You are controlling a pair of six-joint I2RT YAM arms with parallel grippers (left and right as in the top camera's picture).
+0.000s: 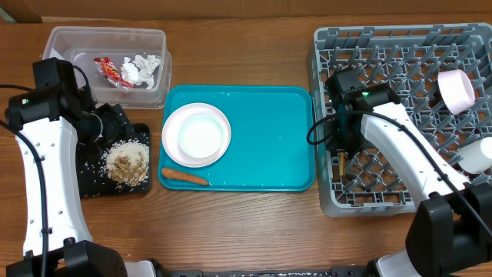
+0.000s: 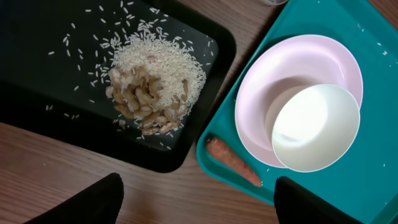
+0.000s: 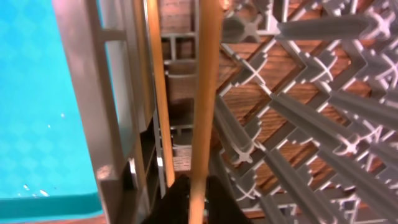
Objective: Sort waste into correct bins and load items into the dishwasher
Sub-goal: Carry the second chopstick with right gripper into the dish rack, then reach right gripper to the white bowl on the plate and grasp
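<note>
The clear tub (image 1: 54, 38) at the back left holds the red wrapper (image 1: 108, 69) and crumpled white paper (image 1: 142, 69). The black tray (image 1: 92, 181) holds beige food scraps (image 1: 127, 161). My left gripper (image 1: 115, 127) is open and empty above this tray's right edge; its wrist view shows the scraps (image 2: 149, 87) and the gripper (image 2: 199, 205). The orange carrot piece (image 1: 184, 176) lies on the teal tray by a white plate (image 1: 173, 127) with a bowl (image 1: 204, 137) in it. My right gripper (image 1: 342, 158) is opening around a chopstick (image 3: 202, 112) at the grey dish rack's (image 1: 400, 61) left edge. A second chopstick (image 3: 160, 112) stands beside it.
The teal tray (image 1: 269, 138) lies between the black tray and the rack. A pinkish-white cup (image 1: 457, 91) and another white dish (image 1: 478, 156) sit in the rack's right part. Upright pegs (image 3: 311, 112) crowd round my right gripper (image 3: 196, 199). Bare wooden table runs along the front.
</note>
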